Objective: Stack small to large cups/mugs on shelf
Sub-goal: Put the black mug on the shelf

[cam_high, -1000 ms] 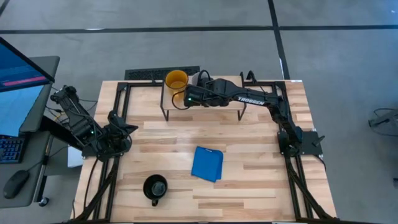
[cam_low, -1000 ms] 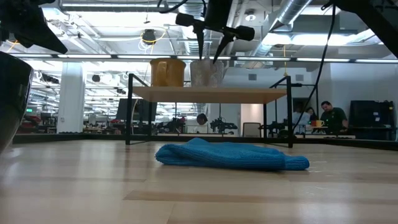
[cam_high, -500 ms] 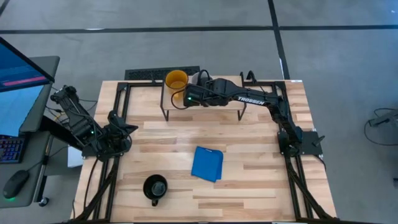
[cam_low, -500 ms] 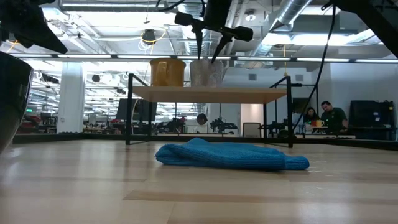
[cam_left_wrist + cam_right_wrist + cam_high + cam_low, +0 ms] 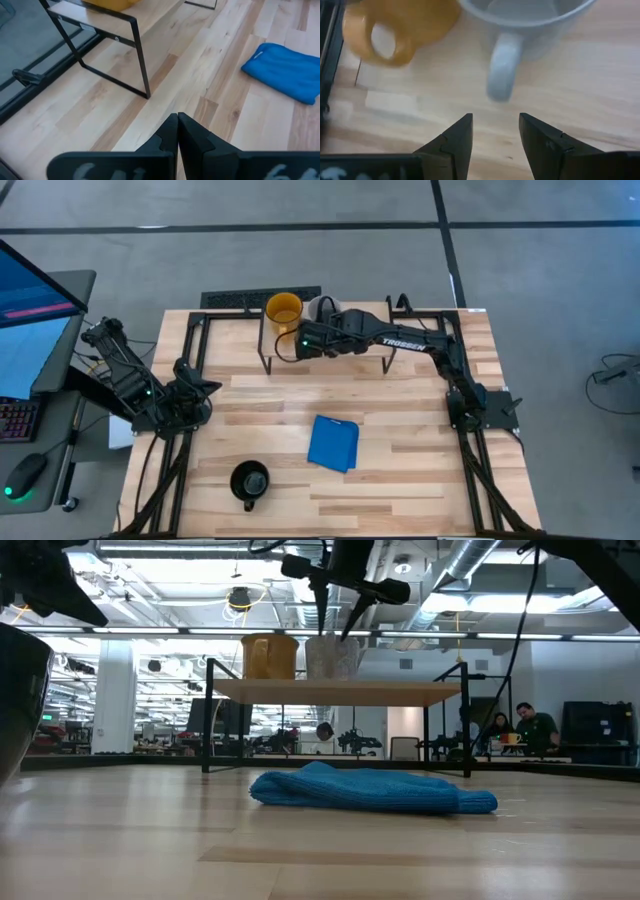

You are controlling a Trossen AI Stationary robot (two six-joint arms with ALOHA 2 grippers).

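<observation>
The yellow-orange mug (image 5: pixel 283 310) and the light grey mug (image 5: pixel 322 307) stand side by side on their bases on the shelf's wood top (image 5: pixel 335 690) at the table's far edge. The black mug (image 5: pixel 249 482) stands on the tabletop near the front edge. My right gripper (image 5: pixel 495 132) is open and empty above the shelf, just short of the grey mug's handle (image 5: pixel 500 70), with the yellow mug's handle (image 5: pixel 380 42) beside it. In the low view its fingers (image 5: pixel 322 612) hang over the grey mug (image 5: pixel 332 657). My left gripper (image 5: pixel 177 130) is shut and empty, parked at the table's left side.
A blue cloth (image 5: pixel 334 442) lies on the tabletop between the shelf and the black mug. The shelf stands on thin black legs (image 5: pixel 140 60). A monitor and keyboard stand off the table's left edge. People sit far back in the room (image 5: pixel 535 725).
My right gripper has drawn back a little from the grey mug toward the table's near edge and stayed open. Both mugs on the shelf have stayed where they were.
</observation>
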